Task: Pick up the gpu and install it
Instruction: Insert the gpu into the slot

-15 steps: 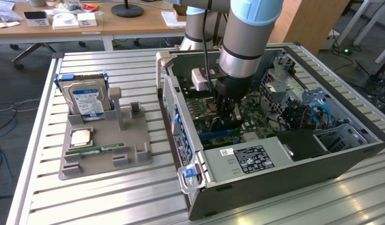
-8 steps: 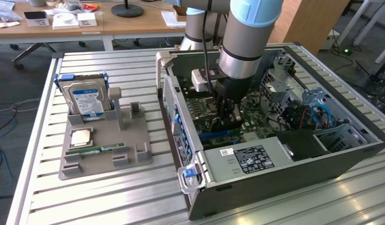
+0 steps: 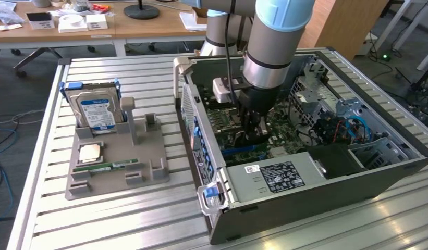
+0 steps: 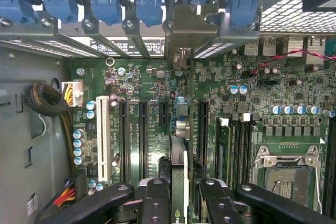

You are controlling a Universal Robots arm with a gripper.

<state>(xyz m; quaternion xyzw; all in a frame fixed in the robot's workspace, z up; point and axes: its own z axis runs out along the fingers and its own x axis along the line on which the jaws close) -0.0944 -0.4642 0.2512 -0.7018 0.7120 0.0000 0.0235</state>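
The black two-finger gripper (image 4: 187, 199) is clamping the thin dark circuit-board gpu (image 4: 178, 166) over the green motherboard (image 4: 147, 77), apparently seating it, demanding straight slot alignment.

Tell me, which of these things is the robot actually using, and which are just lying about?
In use: gpu, held between the fingers; motherboard; case.
Lying about: hard drive, RAM stick and CPU, all on the grey holder.
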